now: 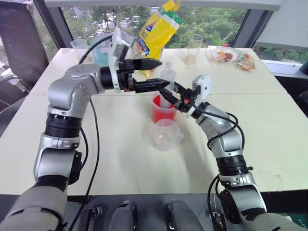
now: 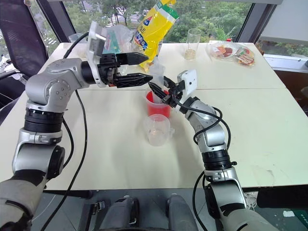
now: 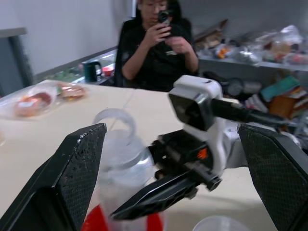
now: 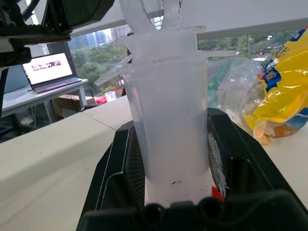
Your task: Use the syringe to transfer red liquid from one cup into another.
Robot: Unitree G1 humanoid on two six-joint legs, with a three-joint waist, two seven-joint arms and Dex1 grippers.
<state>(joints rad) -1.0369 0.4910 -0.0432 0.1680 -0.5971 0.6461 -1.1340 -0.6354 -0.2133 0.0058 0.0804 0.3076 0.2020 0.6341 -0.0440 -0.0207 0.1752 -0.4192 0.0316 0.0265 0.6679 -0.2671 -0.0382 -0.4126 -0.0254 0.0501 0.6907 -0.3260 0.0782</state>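
The syringe stands upright with its lower end inside the wider cup, which looks red from the red liquid in it. My right gripper is shut on the syringe's clear barrel, just above the cup's rim. My left gripper comes in from the left, level and open. The syringe's plunger ring lies just ahead of its fingertips, close to one of them; contact cannot be told. The smaller colourless cup stands just in front of the red one.
A yellow snack bag stands right behind the cups. A tall cup with beige contents and snack packets sit at the back right, another cup at the back left. A person sits beyond the table.
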